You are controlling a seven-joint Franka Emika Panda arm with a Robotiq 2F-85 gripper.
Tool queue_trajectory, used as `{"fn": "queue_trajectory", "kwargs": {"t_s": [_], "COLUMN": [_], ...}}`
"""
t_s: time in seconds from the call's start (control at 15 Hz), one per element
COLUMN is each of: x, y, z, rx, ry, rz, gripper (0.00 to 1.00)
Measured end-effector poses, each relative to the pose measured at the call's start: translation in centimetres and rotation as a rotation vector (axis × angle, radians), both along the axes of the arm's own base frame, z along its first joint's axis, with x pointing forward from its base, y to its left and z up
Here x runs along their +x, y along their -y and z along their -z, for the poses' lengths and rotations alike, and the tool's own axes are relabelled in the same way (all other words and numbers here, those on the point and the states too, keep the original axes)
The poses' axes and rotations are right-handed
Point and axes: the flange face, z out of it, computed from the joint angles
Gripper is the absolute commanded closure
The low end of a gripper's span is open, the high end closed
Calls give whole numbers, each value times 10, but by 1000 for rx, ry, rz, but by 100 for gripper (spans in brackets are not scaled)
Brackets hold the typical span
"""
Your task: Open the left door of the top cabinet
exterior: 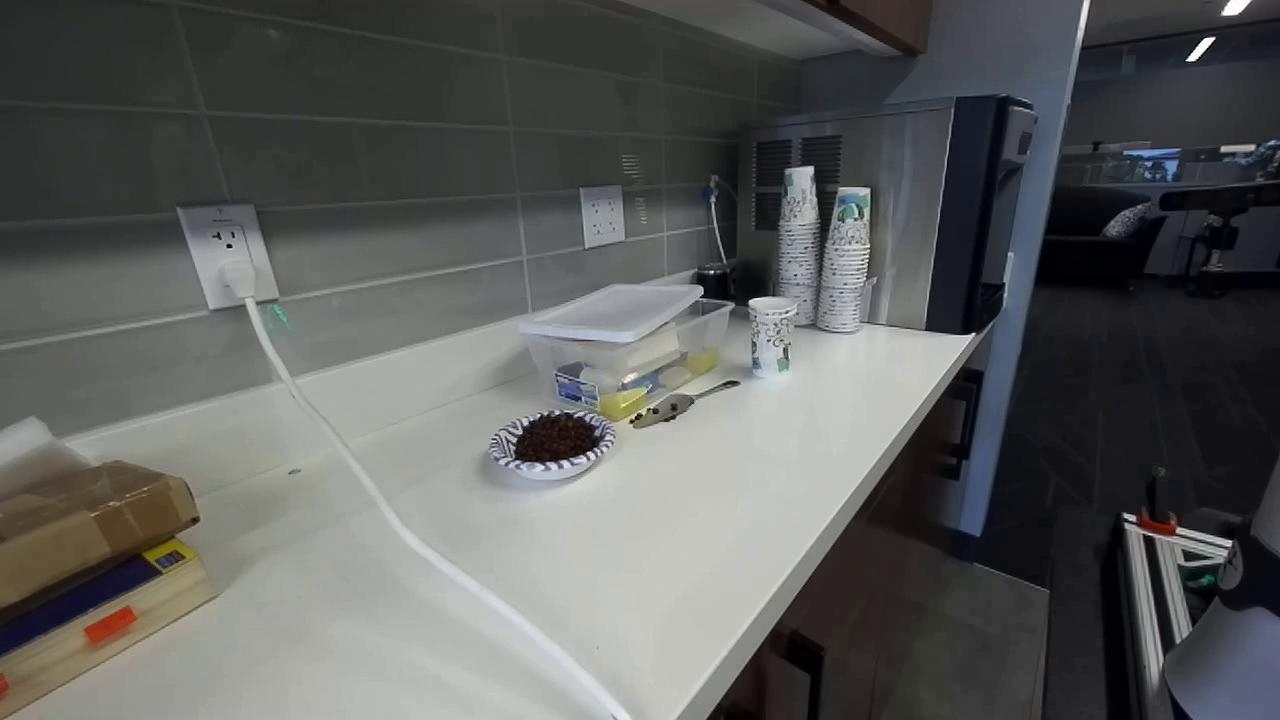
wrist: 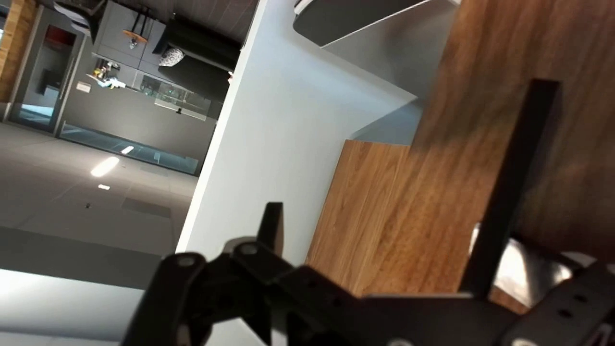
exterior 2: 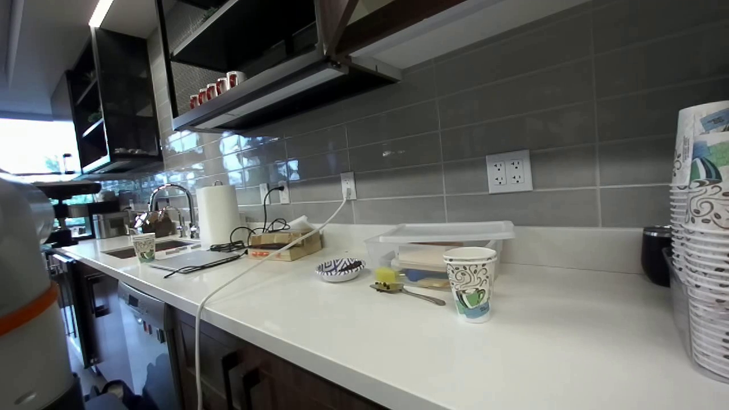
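Observation:
The brown wood top cabinet shows as a sliver at the top in both exterior views (exterior: 905,22) (exterior 2: 416,16). In the wrist view, which stands upside down, its wood front (wrist: 375,206) fills the right. A nearer, blurred door (wrist: 485,81) carries a long black bar handle (wrist: 514,182); its edge overlaps the panel beyond. Whether it stands ajar I cannot tell for sure. My gripper (wrist: 442,216) is open. One finger shows left of the handle; the other is out of view. The handle lies in the gap, its end hidden behind the gripper body. The gripper is outside both exterior views.
A tall grey panel (wrist: 274,120) stands beside the cabinet. Below are the ice machine (exterior: 900,220), cup stacks (exterior: 843,270), a plastic bin (exterior: 630,350), a bowl of beans (exterior: 553,440) and a cable (exterior: 420,545). A black shelf unit (exterior 2: 262,91) hangs alongside the cabinet.

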Motion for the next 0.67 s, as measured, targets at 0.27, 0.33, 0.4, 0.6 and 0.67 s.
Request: {"fn": "queue_trajectory", "kwargs": {"t_s": [0.27,0.33,0.4,0.6,0.67], "x": [34,44,55,89,100], "y": [-2,-4,-6,-15,-19], "z": [10,12,15,20,21], "rx": [10,10,13,34,39], "ry": [65,80,92,132,146], "rz": [-29,-42,-57,-112,-135], "gripper": [0,0,0,0,0]}}
